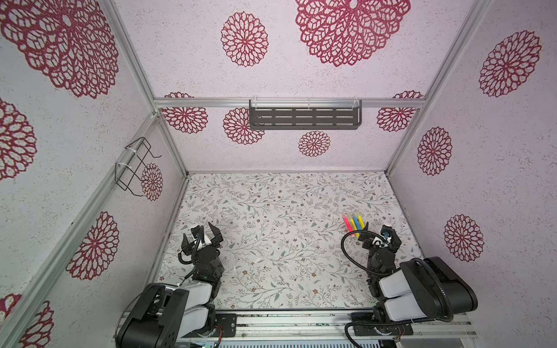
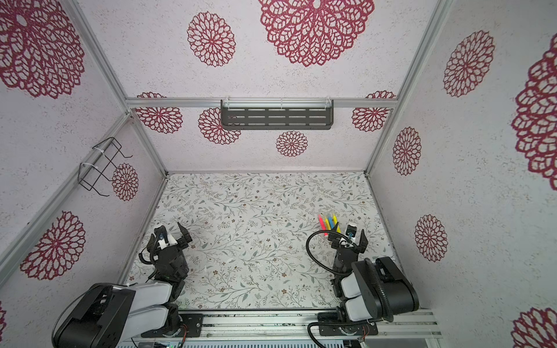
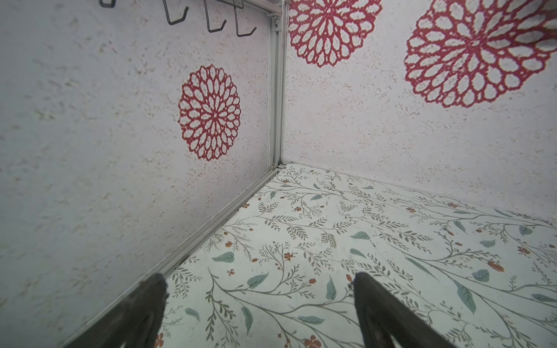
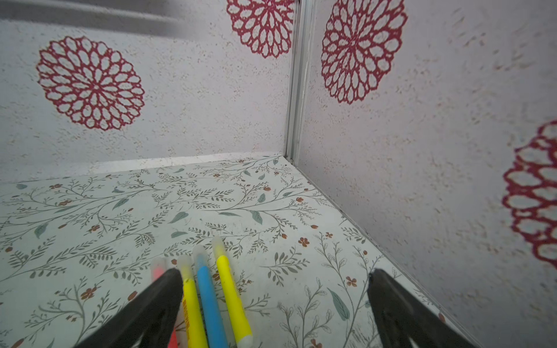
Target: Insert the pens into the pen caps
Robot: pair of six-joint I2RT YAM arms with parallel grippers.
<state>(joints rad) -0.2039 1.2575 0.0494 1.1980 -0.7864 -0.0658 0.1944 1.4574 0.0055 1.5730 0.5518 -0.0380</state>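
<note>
Four pens (image 1: pixel 354 223) lie side by side on the floral mat (image 1: pixel 271 211) at the right: pink (image 4: pixel 158 268), yellow (image 4: pixel 191 301), blue (image 4: pixel 210 301) and yellow (image 4: pixel 231 292), each with a translucent whitish end. My right gripper (image 1: pixel 381 230) (image 4: pixel 275 272) hovers open over their near ends, and one finger covers part of the pink pen. Two faint whitish bits that look like pen caps (image 1: pixel 258 259) (image 1: pixel 235 269) lie on the mat between the arms. My left gripper (image 1: pixel 197 230) (image 3: pixel 259 277) stands open and empty near the left wall.
The mat is walled in on three sides. A black slotted shelf (image 1: pixel 304 118) hangs on the back wall and a wire rack (image 1: pixel 135 165) on the left wall. An aluminium rail (image 1: pixel 301 324) carrying both arm bases runs along the front edge.
</note>
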